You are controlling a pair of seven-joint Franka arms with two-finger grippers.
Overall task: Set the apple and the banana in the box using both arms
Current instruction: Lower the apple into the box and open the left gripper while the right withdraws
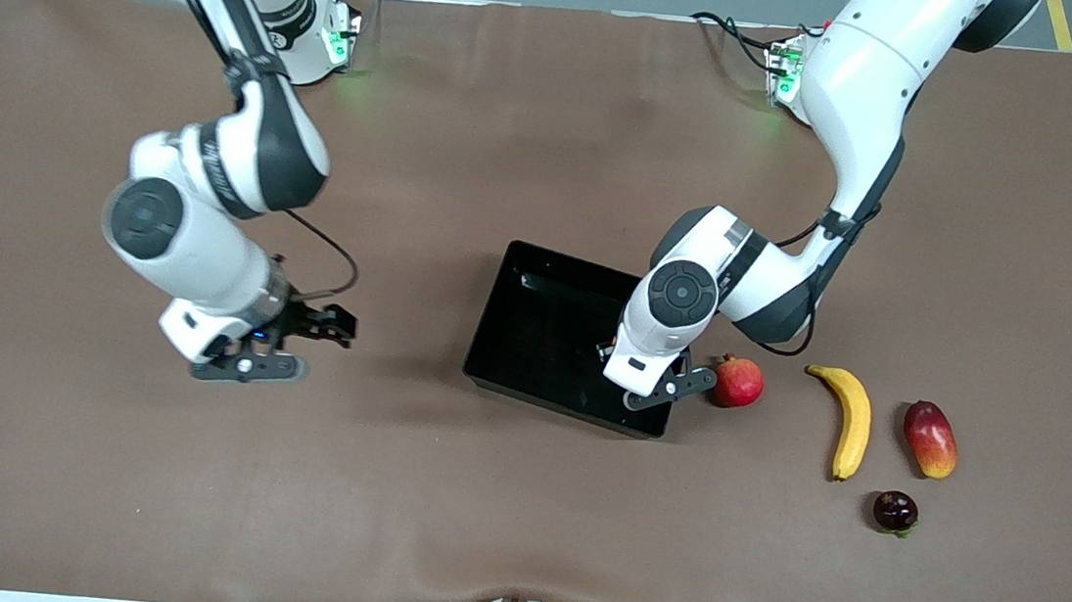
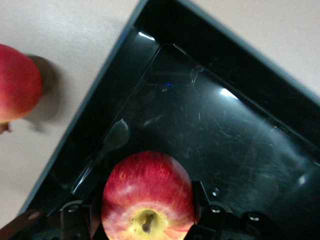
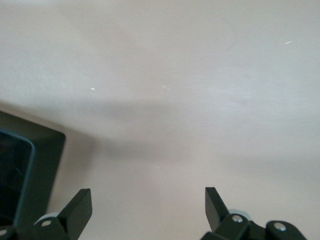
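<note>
The apple (image 2: pixel 147 192), red with a yellow stem dimple, sits between my left gripper's (image 2: pixel 147 199) fingers, which are shut on its sides. The left gripper (image 1: pixel 630 364) hangs over the corner of the black box (image 1: pixel 534 325) nearest the pomegranate; the apple is hidden under the hand in the front view. The box's glossy floor (image 2: pixel 215 130) lies just below the apple. The banana (image 1: pixel 854 420) lies on the table toward the left arm's end, apart from the box. My right gripper (image 1: pixel 325 325) is open and empty over bare table, with a box corner (image 3: pixel 25 165) at the edge of its view.
A pomegranate (image 1: pixel 737 381) lies right beside the box, next to the left hand, and shows in the left wrist view (image 2: pixel 15 82). A red-yellow mango (image 1: pixel 930 438) and a small dark fruit (image 1: pixel 895 511) lie near the banana.
</note>
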